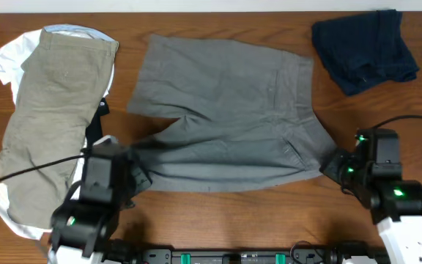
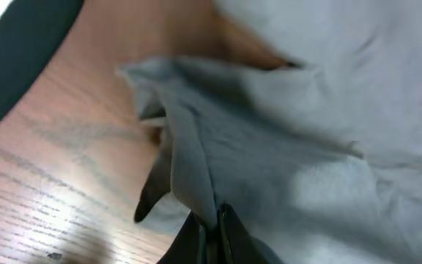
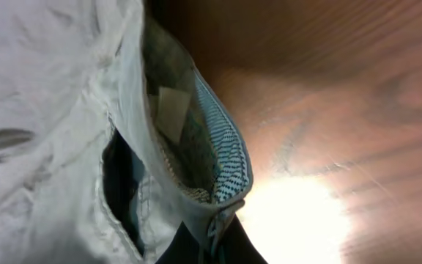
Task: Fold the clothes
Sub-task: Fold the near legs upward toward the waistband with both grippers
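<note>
1. Left fingers [image 2: 190,246], closest to the lens in the left wrist view, are clenched on a fold of the grey shorts [image 1: 226,117] at the hem of the near leg. The cloth rises from the pinch in a ridge.
2. Right fingers [image 3: 234,246] are clenched on the waistband edge of the same shorts. Speckled teal-and-white lining and a small pale label show inside the band.
3. Grey shorts lie spread mid-way across the wooden surface [image 1: 218,220], waistband toward the right arm [image 1: 383,176], legs toward the left arm [image 1: 94,198].
4. Khaki shorts [image 1: 57,125] lie at the left on top of a white piece [image 1: 6,59], near the grey shorts but apart from them.
5. Navy piece [image 1: 365,48] sits bunched at the far right corner, apart from the grey shorts.
</note>
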